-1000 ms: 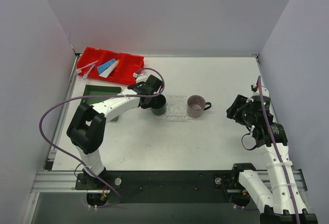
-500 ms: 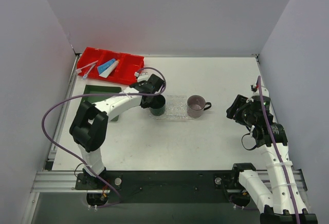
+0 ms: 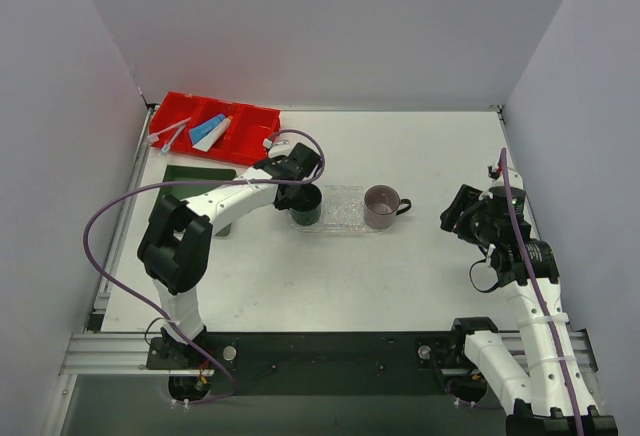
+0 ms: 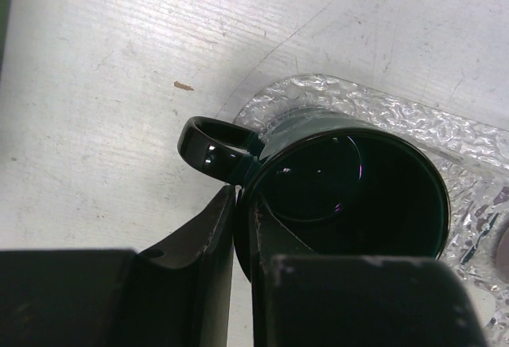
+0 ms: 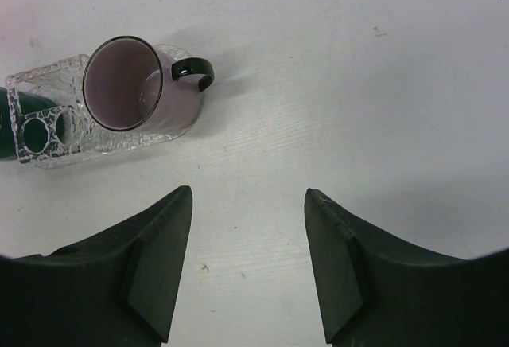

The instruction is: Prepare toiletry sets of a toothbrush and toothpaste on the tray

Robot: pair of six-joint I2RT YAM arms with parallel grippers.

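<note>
Table (image 4: 119, 60) | tray (image 4: 374, 104) just ahead of left gripper (image 4: 243, 204) | gripper clamps green mug (image 4: 342, 180)

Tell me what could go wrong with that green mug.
The left tool pinches the dark green mug by its wall beside the handle, so it may slip or tip. The mug is at one end of the clear tray; moving it could drag the tray or knock the purple mug.

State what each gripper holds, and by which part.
Left gripper: the dark green mug, jaws pinching its wall beside the handle. Right gripper: nothing, jaws open.
</note>
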